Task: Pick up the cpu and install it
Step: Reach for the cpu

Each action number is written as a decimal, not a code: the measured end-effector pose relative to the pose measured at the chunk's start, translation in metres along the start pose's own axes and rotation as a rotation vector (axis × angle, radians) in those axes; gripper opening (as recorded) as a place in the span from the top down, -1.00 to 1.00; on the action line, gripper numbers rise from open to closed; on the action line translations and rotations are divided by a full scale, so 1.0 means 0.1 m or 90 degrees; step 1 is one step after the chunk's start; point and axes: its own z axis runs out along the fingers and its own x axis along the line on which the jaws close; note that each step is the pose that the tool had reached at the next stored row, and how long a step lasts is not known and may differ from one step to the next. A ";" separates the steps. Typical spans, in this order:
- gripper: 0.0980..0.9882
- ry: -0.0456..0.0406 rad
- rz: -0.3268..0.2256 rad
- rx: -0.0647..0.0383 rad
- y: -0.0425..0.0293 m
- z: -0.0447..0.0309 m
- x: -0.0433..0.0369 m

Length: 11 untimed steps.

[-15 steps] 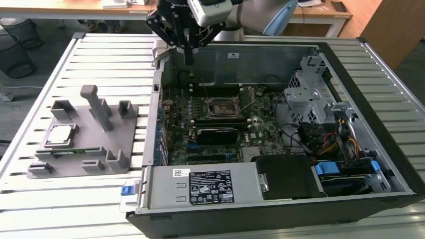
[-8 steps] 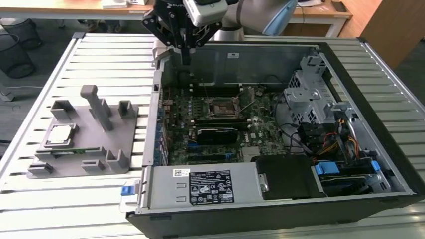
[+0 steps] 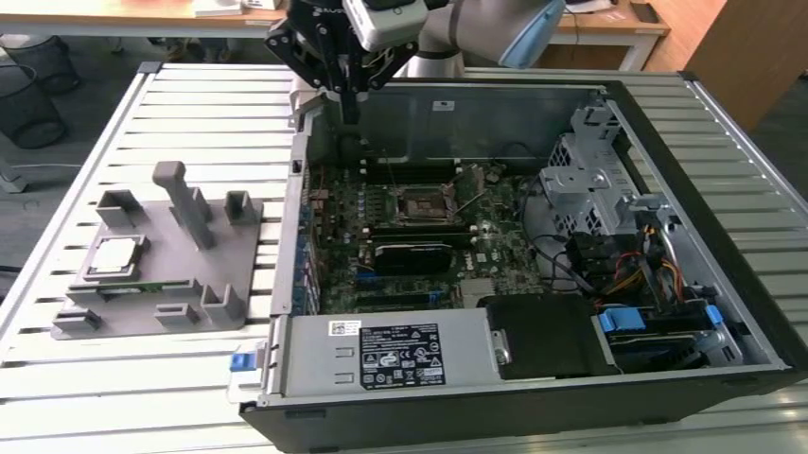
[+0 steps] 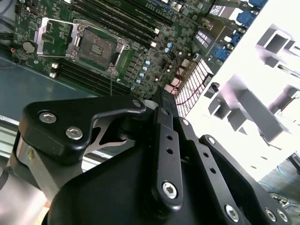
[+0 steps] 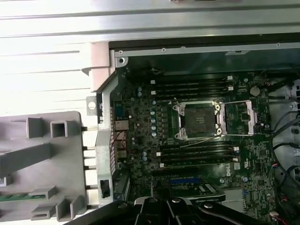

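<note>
The end effector (image 3: 350,112) hangs above the back corner of the open computer case (image 3: 505,113) with its fingers drawn close together and nothing between them. The cpu (image 3: 116,253) lies well apart from it, flat and silver side up in a pocket of the grey holder (image 3: 189,284), which sits on the slatted surface (image 3: 189,104) to the exterior view's left of the case. The main hazard, in my judgement, is the grasp itself. The chip is thin and sits low between the holder's raised walls, so fingers arriving this narrow, or off-centre, could strike the lid or the walls and skew it. A tilted or weak hold could then let it slip over the motherboard. The socket (image 5: 199,121) stands open, its thin lever (image 5: 201,140) raised beside it. A chip lowered rotated or at an angle could damage the exposed contacts, and the case wall and lever could catch the linkage.
</note>
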 end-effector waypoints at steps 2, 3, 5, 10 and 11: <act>0.98 0.0000 0.000 0.000 -0.001 0.000 0.011; 0.98 0.0000 0.000 0.000 -0.001 0.000 0.017; 0.98 0.0000 0.000 0.000 -0.003 0.000 0.034; 0.98 -0.0001 0.000 0.000 -0.007 0.000 0.088; 0.98 0.0000 0.000 0.000 -0.008 0.000 0.099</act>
